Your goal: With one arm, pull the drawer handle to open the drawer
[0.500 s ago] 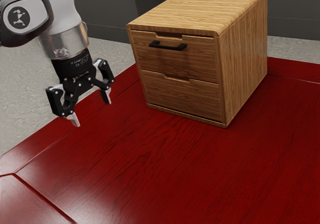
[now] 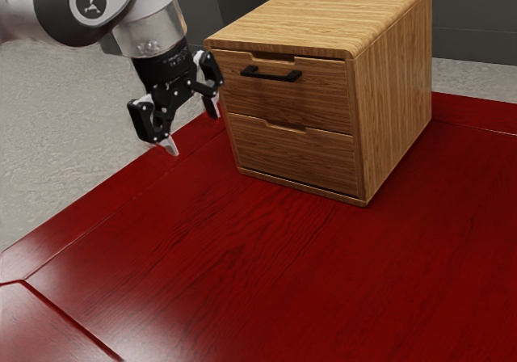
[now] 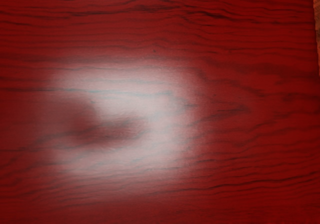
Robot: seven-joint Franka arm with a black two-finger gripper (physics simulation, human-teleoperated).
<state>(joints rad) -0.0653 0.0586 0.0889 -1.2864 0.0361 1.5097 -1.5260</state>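
A light wooden cabinet (image 2: pixel 388 79) with two drawers stands on the red table (image 2: pixel 266 273). The upper drawer (image 2: pixel 291 95) carries a black bar handle (image 2: pixel 271 74) and sits flush with the cabinet front. My gripper (image 2: pixel 192 126) hangs open in the air to the exterior view's left of the cabinet's front corner, slightly below the handle's height, with nothing between its fingers. One fingertip (image 2: pixel 215 110) is close to the cabinet's edge. In the wrist view the red tabletop (image 3: pixel 160 34) lies under the hand, with a pale glare patch (image 3: pixel 125 129) on it.
The lower drawer (image 2: pixel 291 148) has no handle and is shut. Grey floor (image 2: pixel 56 136) lies beyond the table's far-left edge. Wide free tabletop stretches in front of the cabinet. A sliver of the cabinet (image 3: pixel 317 14) shows at the wrist view's edge.
My arm has risen and swung toward the exterior view's right, bringing the open gripper from low over the table to just beside the cabinet's front corner. The drawer has not moved.
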